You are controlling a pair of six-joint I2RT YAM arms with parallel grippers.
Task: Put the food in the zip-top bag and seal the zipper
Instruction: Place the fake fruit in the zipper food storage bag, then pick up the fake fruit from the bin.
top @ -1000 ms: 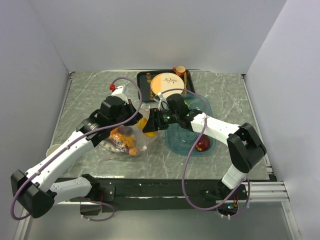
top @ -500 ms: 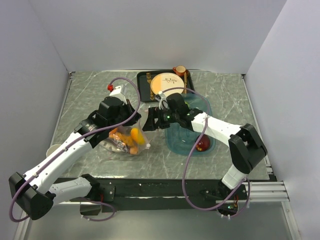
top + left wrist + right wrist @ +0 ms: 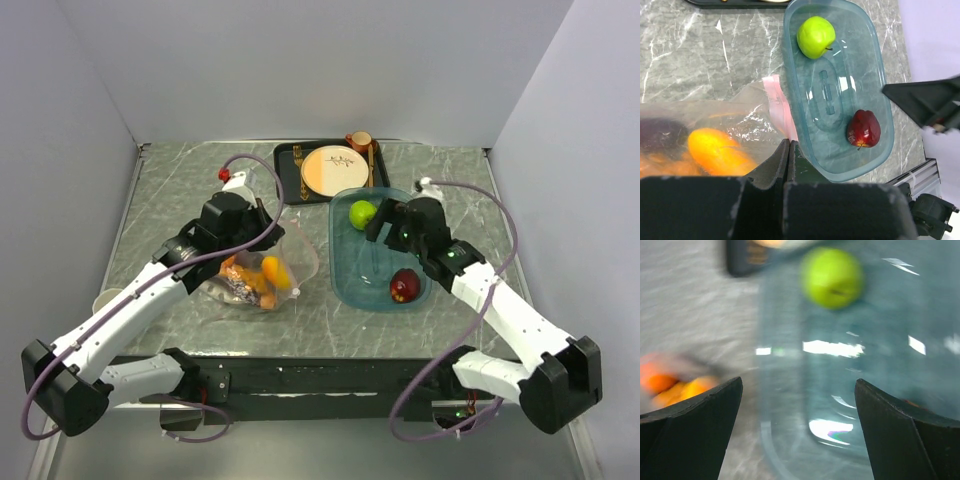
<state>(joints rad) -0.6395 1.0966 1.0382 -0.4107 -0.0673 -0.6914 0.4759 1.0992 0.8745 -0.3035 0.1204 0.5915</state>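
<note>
**Zip-top bag held at its mouth:** The zip-top bag (image 3: 262,272) lies crumpled on the grey marble worktop (image 3: 170,195), left of centre. An orange piece (image 3: 715,150) and other orange and dark foods show through its clear plastic. Its pink zipper (image 3: 776,97) runs along the mouth edge into the left arm's fingers (image 3: 767,172), which are pressed together and pinch the bag at that edge.

Just beside the bag, to its right, sits a teal translucent tray (image 3: 372,262). It holds a green apple (image 3: 362,213) at its far end and a red apple (image 3: 405,286) near its front right corner, the two well apart. The right arm's fingers (image 3: 690,425) are spread wide, grip nothing, and hover over the tray just beside the green apple. That wrist view is blurred.

Behind the teal tray, a cream-and-orange plate (image 3: 335,170) rests on a black tray (image 3: 285,158) near the back wall, with a brown cup (image 3: 359,141) at its far corner. The plate bears a small dark mark, too small to read.

Open marble lies at the back left corner and to the right of the teal tray. White walls close the worktop on the left, back and right.
</note>
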